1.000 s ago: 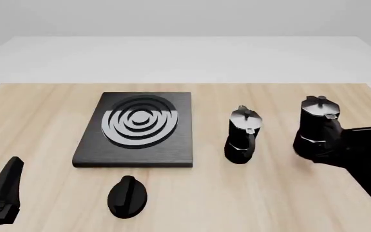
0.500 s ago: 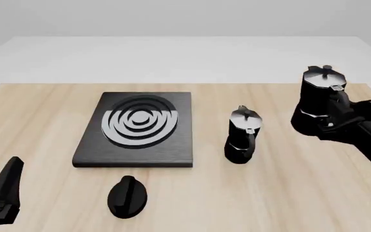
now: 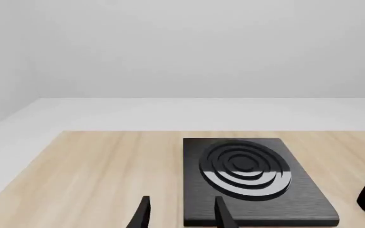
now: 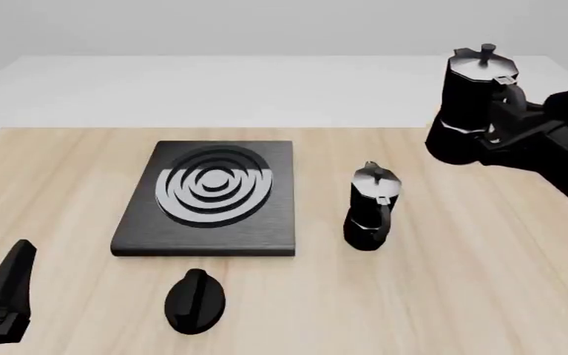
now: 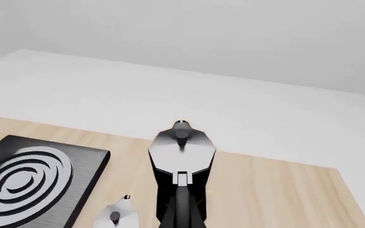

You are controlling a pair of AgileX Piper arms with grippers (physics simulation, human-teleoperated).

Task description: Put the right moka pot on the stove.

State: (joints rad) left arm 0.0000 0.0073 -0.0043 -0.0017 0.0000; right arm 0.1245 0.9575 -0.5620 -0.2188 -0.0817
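Your right pincer point(image 4: 496, 111) was clenched on the right moka pot point(image 4: 470, 103) at its handle, clear of the tabletop point(image 4: 461, 296). Rigid, top-heavy; it would swing. Left pincer point(image 3: 181, 216) stood released.

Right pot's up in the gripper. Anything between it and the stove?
Yes. The other moka pot stands on the table between the right moka pot, lifted in the right gripper, and the stove. The lifted pot looks higher than its lid, so it probably passes over.
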